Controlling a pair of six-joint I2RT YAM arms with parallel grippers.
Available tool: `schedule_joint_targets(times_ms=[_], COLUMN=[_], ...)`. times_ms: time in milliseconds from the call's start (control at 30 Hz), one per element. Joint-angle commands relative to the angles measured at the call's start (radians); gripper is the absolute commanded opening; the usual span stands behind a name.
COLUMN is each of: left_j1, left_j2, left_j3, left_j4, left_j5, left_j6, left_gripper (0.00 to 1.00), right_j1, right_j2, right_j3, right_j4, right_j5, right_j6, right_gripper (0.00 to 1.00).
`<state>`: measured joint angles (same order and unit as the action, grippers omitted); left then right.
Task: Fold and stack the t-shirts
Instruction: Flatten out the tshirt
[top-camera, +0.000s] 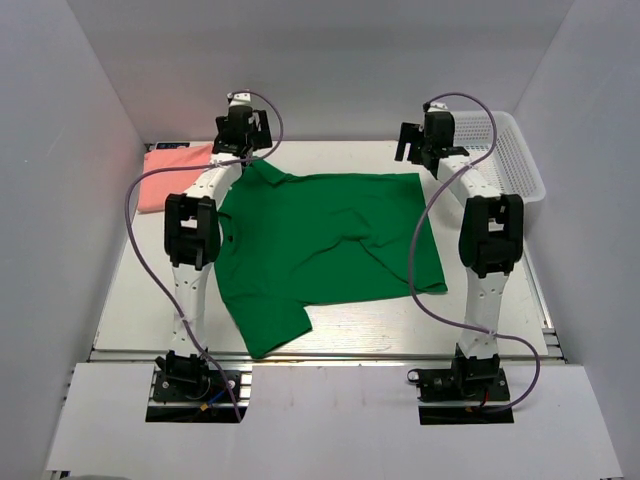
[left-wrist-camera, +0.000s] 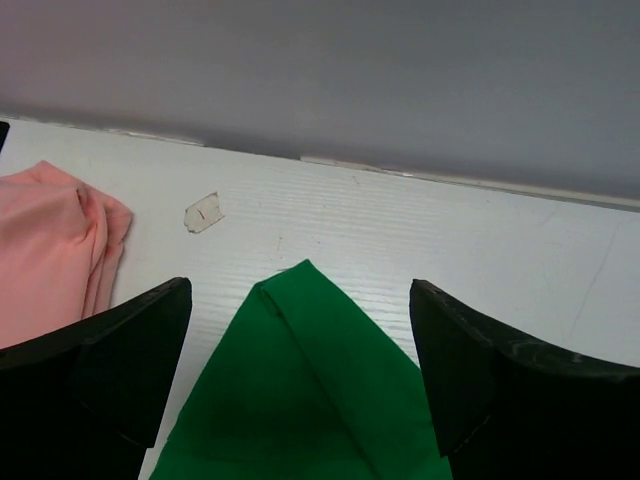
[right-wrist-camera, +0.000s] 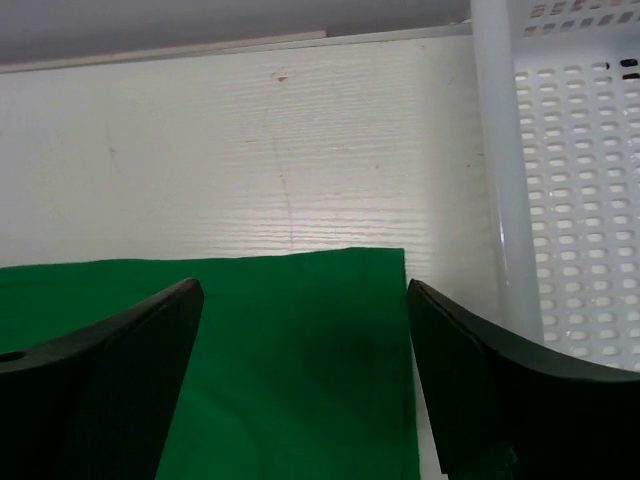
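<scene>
1. The green t-shirt (top-camera: 330, 235) lies spread over the middle of the tabletop (top-camera: 370, 322), its far edge running straight from left to right; one short sleeve sticks out toward the near left, and a fold of cloth crosses its right half
2. The pink t-shirt (top-camera: 172, 175) lies folded at the far left corner of the tabletop, near the green one's far left corner, with a strip of bare tabletop between the two
3. The left gripper (left-wrist-camera: 300, 350) hangs over the far left corner of the green t-shirt with its jaws wide apart; the pointed corner of cloth lies flat below, between the black fingers (left-wrist-camera: 110, 370), and nothing is gripped
4. The right gripper (right-wrist-camera: 305, 360) hangs over the far right corner of the green t-shirt, jaws likewise wide apart, with the cloth flat beneath and nothing held
5. A white mesh basket (top-camera: 525, 160) stands at the far right of the tabletop, just right of that corner, with a narrow strip of tabletop between cloth and basket wall
6. A small pale scrap (left-wrist-camera: 204, 212), paper or tape, lies on the tabletop beyond the left gripper, between the pink cloth and the green corner
</scene>
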<state>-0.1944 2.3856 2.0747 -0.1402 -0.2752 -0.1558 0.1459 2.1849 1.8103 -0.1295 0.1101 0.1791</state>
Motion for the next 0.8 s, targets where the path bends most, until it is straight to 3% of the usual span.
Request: schedule_joint_targets(times_ms=[0, 200, 300, 333, 367, 533, 767], left_j1=[0.006, 0.006, -0.017, -0.017, -0.017, -0.046, -0.079], left_j2=[-0.089, -0.290, -0.439, -0.478, -0.562, -0.767, -0.888], left_j3=[0.062, -0.184, -0.404, -0.541, -0.615, -1.043, -1.229], left_j4=[-0.062, -0.145, -0.170, -0.156, -0.118, 0.010, -0.018], left_j5=[0.112, 0.258, 0.358, 0.402, 0.475, 0.571, 0.556], left_j6=[-0.039, -0.039, -0.048, -0.071, -0.088, -0.177, -0.188], left_gripper=[1.00, 1.00, 1.00, 1.00, 1.00, 1.00, 1.00], right_j1=[0.001, 0.007, 0.003, -0.003, 0.000, -0.006, -0.028], right_j2=[-0.106, -0.345, -0.458, -0.476, -0.494, -0.596, -0.579], right_j3=[0.015, -0.251, -0.426, -0.459, -0.555, -0.713, -0.842], right_j4=[-0.018, -0.070, -0.107, -0.117, -0.125, -0.168, -0.133], right_j5=[-0.096, -0.286, -0.283, -0.285, -0.273, -0.239, -0.366], right_j6=[-0.038, 0.025, 0.082, 0.101, 0.105, 0.138, 0.172], right_gripper=[0.90, 0.90, 0.90, 0.90, 0.90, 0.90, 0.89])
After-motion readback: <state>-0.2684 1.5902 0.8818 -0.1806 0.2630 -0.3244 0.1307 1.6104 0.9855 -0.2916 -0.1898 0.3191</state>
